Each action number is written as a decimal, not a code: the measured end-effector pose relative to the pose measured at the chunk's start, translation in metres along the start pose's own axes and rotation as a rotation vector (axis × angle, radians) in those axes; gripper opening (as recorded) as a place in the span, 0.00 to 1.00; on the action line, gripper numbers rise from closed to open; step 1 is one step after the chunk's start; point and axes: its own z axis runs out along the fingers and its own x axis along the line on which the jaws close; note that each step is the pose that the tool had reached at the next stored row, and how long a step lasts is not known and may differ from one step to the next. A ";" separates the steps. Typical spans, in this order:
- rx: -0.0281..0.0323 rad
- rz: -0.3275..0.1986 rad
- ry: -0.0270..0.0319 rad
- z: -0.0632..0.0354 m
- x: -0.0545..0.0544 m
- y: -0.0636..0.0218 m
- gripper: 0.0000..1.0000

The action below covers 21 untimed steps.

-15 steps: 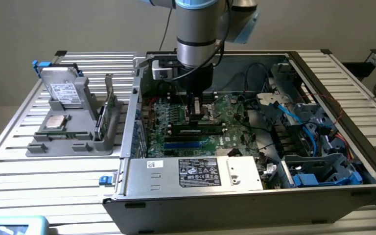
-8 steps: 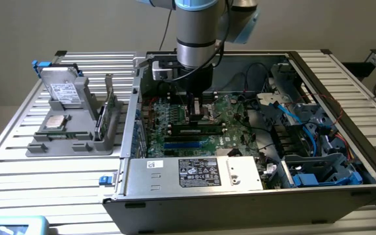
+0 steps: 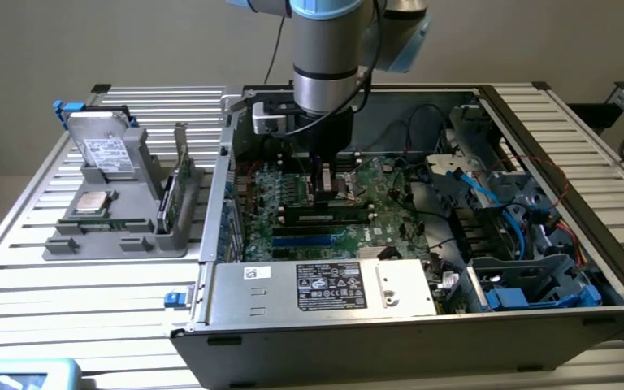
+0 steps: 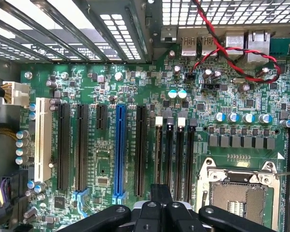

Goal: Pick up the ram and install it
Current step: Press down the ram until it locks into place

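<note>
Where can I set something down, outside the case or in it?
Bare slats on the table, in front of the grey holder, and right of the computer case. Inside is crowded: the gripper hangs over the motherboard, cables alongside.

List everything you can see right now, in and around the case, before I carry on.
table: 1, silver slats, under everything
computer case: 1, black-grey, open, mid-table
motherboard: 1, green, on the case floor
ram: 1, dark with a pale label, on the motherboard just below the gripper; held or seated, cannot tell
processor socket: 1, silver frame, beside the memory slots
blue slot: 1, among black slots
power supply: 1, silver, labelled, case's near edge
holder: 1, grey, the exterior view's left of the case
hard drive: 1, silver, leaning on the holder
processor chip: 1, silver, flat on the holder
expansion card: 1, green, upright in the holder
arm: 1, silver-blue, reaching into the case
gripper: 1, black, over the memory slots
</note>
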 end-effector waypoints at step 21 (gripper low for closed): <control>-0.0030 0.000 -0.0005 -0.0148 0.002 -0.0124 0.11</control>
